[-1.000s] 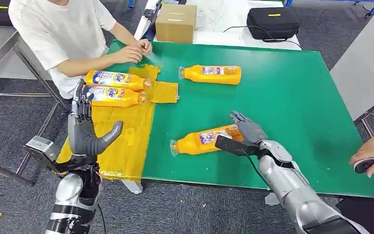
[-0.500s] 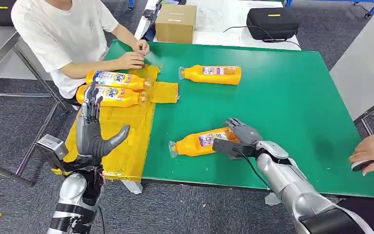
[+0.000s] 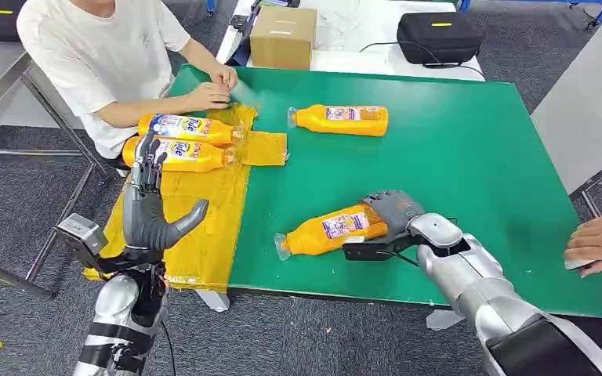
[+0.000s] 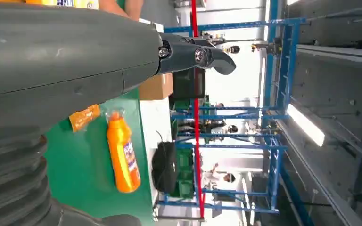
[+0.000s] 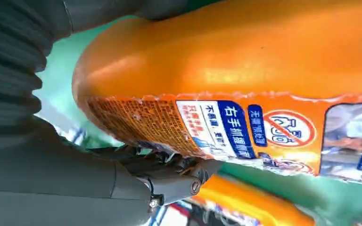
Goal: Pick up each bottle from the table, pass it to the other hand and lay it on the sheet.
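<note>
An orange bottle (image 3: 328,230) lies near the front edge of the green table (image 3: 462,157). My right hand (image 3: 392,217) grips its base end, fingers over the top and thumb underneath; in the right wrist view the bottle (image 5: 245,61) sits against the palm with fingers (image 5: 169,175) curled round it. My left hand (image 3: 149,210) stands raised and open above the yellow sheet (image 3: 204,227), holding nothing. Two bottles (image 3: 188,127) (image 3: 179,154) lie side by side on the sheet's far end. Another bottle (image 3: 339,119) (image 4: 122,155) lies on the table farther back.
A person in a white shirt sits at the table's far left corner, hands (image 3: 210,90) on the sheet's far edge. Another person's hand (image 3: 600,243) rests at the right edge. A cardboard box (image 3: 283,37) and a black case (image 3: 437,36) stand beyond the table.
My right hand has closed round the near bottle's base and turned it slightly. My left hand moved a little toward the table and stays open.
</note>
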Motion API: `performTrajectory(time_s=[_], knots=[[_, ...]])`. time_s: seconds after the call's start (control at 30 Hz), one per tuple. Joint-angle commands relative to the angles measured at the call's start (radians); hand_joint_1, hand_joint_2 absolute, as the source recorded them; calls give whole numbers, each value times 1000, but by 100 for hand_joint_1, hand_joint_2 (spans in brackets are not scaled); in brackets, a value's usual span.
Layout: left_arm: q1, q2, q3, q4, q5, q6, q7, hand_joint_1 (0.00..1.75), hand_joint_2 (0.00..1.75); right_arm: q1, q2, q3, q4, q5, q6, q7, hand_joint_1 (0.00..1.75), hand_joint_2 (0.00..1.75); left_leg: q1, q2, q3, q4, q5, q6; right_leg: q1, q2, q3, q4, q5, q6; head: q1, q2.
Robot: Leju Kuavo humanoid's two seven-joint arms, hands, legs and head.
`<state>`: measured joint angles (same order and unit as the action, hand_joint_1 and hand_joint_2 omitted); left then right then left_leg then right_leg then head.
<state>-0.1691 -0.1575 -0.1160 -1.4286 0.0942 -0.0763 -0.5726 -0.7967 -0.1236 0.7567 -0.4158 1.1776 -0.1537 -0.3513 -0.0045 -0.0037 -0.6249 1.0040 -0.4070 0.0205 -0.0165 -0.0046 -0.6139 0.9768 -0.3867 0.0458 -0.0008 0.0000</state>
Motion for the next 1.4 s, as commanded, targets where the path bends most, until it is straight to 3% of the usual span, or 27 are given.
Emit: performTrajectory(time_s=[0.03,0.1,0.2,0.27,0.3,0.37,0.47,0.53,0.6,0.7,0.9,1.03,1.17,1.3,1.37,1.4], knots=[[-29,26,-2,30,4,-4,3,0,175,-47,-23,108,59,-13,-13,-5,175,175,0,0,2,0,-1,-1,0,0,2,0,-1,-1,0,0],[-29,25,-3,30,4,-4,4,0,175,-45,-27,111,56,-12,-22,-10,175,175,1,0,4,1,-2,-1,1,0,4,1,-2,-2,0,0],[-22,12,4,17,-6,25,-1,0,175,24,-44,13,-7,-129,-98,-107,175,175,1,-1,3,0,-2,-1,1,-1,3,0,-2,-2,0,0],[3,-6,21,-17,20,49,19,0,175,126,-48,-86,-94,-230,-185,-163,175,175,1,-2,4,0,-2,-1,1,-2,5,-1,-2,-2,0,0],[21,-18,31,-39,35,67,28,0,175,222,-34,-202,-208,-357,-191,-224,175,175,2,-2,4,-1,-1,-1,2,-2,5,-2,-2,-2,0,0],[60,-30,32,-79,60,90,38,0,175,391,-16,-305,-455,-402,-223,-224,175,175,2,-3,5,-1,-2,-2,3,-2,7,-3,-3,-2,1,0],[64,-29,27,-82,61,94,38,0,175,408,-17,-306,-508,-384,-200,-192,175,175,3,-1,7,-1,-5,-2,3,0,8,-2,-4,-3,0,0],[79,-40,33,-93,77,114,37,0,175,453,14,-383,-572,-433,-226,-233,175,175,1,0,2,0,-4,-2,2,1,2,1,-3,-2,-1,0],[142,-58,29,-139,89,158,16,0,175,579,85,-494,-760,-526,-251,-280,175,175,3,1,5,1,-7,-3,3,2,5,2,-5,-3,0,0],[233,-57,-2,-199,73,194,-17,0,175,696,145,-547,-913,-606,-231,-283,175,175,3,0,4,-1,-7,-3,3,1,4,-1,-6,-2,0,0],[258,-52,-1,-214,63,220,-35,0,175,704,176,-591,-897,-718,-178,-332,175,175,3,-2,3,0,-7,-3,3,-1,4,0,-7,-1,0,0],[303,-47,-14,-253,-6,238,-68,0,175,731,221,-613,-982,-902,-42,-347,175,175,2,0,1,0,-7,-2,2,1,2,0,-7,-1,0,0],[322,-12,-87,-207,-147,179,-80,0,175,729,261,-591,-979,-972,80,-340,175,175,2,1,1,-1,-6,-3,2,1,1,0,-6,-1,0,0],[325,-22,-96,-193,-160,182,-87,0,175,725,273,-587,-972,-972,80,-340,175,175,2,1,4,-1,-7,-3,2,1,4,-1,-7,-2,0,0],[317,-10,-128,-172,-227,169,-88,0,175,708,264,-548,-936,-994,201,-276,175,175,2,1,5,-1,-7,-3,2,1,5,-1,-7,-2,0,0],[318,-12,-140,-156,-263,175,-99,0,175,685,245,-488,-888,-894,196,-189,175,175,2,0,3,-2,-6,-3,2,0,2,-1,-6,-1,0,0]])
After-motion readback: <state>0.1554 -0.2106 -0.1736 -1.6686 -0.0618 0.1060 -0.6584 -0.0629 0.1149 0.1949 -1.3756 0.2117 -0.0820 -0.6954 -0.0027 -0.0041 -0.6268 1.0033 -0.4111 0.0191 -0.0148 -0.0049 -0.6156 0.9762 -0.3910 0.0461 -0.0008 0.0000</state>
